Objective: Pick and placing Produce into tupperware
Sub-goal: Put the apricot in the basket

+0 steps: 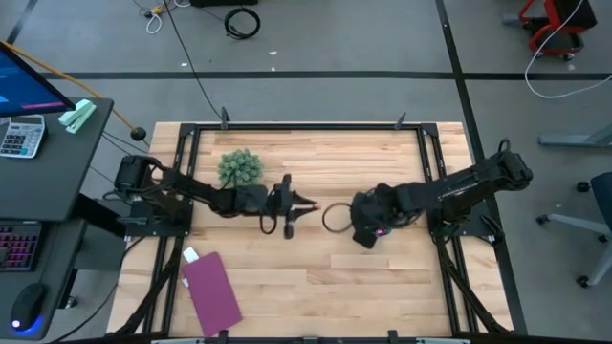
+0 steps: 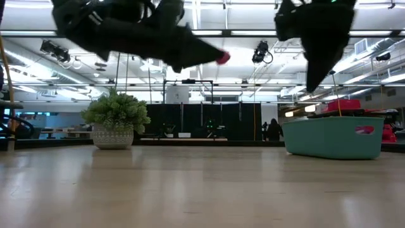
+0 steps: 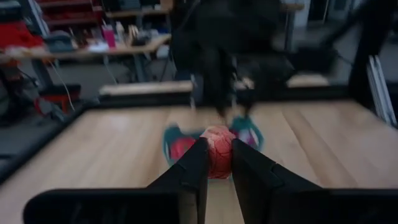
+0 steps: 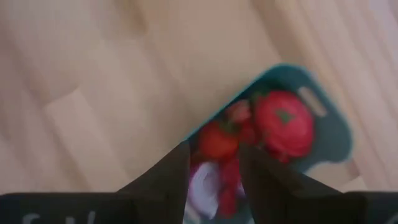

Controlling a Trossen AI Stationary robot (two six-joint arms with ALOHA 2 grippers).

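Holding a red toy fruit pinched, left end effector nears the tupperware; several pieces already inside, right end effector spread above.

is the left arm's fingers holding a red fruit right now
Yes, in the left wrist view the left gripper has its two dark fingers pressed on either side of a red fruit, above the wooden table.
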